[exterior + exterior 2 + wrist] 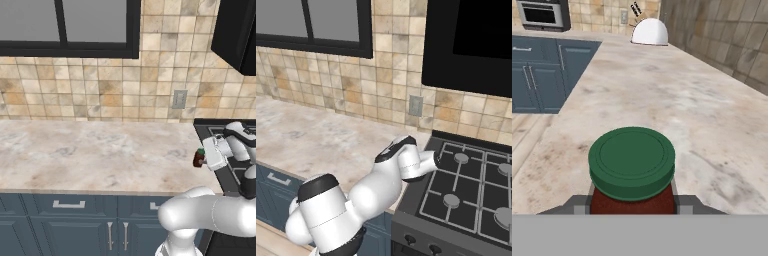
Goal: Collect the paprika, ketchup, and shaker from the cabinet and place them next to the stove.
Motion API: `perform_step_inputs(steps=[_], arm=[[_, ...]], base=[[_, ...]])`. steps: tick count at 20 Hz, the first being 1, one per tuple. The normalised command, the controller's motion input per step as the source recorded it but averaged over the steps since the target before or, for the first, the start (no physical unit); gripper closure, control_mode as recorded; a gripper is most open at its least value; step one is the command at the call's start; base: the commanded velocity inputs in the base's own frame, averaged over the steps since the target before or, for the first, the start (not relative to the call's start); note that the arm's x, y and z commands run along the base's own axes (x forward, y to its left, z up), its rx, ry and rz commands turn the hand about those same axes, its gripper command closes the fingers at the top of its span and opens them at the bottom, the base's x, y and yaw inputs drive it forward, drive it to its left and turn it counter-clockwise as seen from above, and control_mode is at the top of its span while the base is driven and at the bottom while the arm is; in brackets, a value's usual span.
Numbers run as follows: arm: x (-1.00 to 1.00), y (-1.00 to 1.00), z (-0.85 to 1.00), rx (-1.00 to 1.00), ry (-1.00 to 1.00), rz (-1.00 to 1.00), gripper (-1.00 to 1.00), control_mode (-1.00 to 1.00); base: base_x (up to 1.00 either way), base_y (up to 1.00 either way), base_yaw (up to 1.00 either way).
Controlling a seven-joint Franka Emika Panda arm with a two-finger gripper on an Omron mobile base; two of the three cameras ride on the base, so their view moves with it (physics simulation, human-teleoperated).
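The paprika (632, 160), a small dark red jar with a green lid, sits between my gripper's (632, 204) two fingertips (579, 204), which are shut on its body. From the left base view the paprika (199, 158) is upright and held by the gripper (201, 159) low over the marble counter (100, 155), just left of the stove (215, 131). I cannot tell whether it touches the counter. In the right base view my hand is at the left edge of the stove (471, 195). The ketchup, shaker and cabinet are out of view.
Blue base cabinets (75, 225) run under the counter. A black hood (471, 45) hangs over the stove, and a wall outlet (179, 99) is on the tiled wall. The hand view looks along the counter (662, 100) to a white dome (649, 32) and a toaster oven (542, 14).
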Motion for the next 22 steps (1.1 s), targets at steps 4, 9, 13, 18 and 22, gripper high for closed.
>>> perform_step_inputs(steps=[4, 9, 13, 18, 22], arm=[[0.10, -0.17, 0.00, 0.00, 0.00, 0.00, 1.00, -1.00], [0.16, -0.23, 0.00, 0.00, 0.00, 0.00, 1.00, -1.00], [0.12, -0.29, 0.00, 0.00, 0.00, 0.00, 1.00, -1.00], [0.05, -0.25, -0.07, 0.00, 0.00, 0.00, 1.00, -1.00], [0.00, -0.15, -0.22, 0.00, 0.00, 0.00, 1.00, -1.00]], base=[[0.00, 0.00, 0.00], [0.00, 0.00, 0.00], [0.00, 0.00, 0.00], [0.00, 0.00, 0.00], [0.00, 0.00, 0.00]])
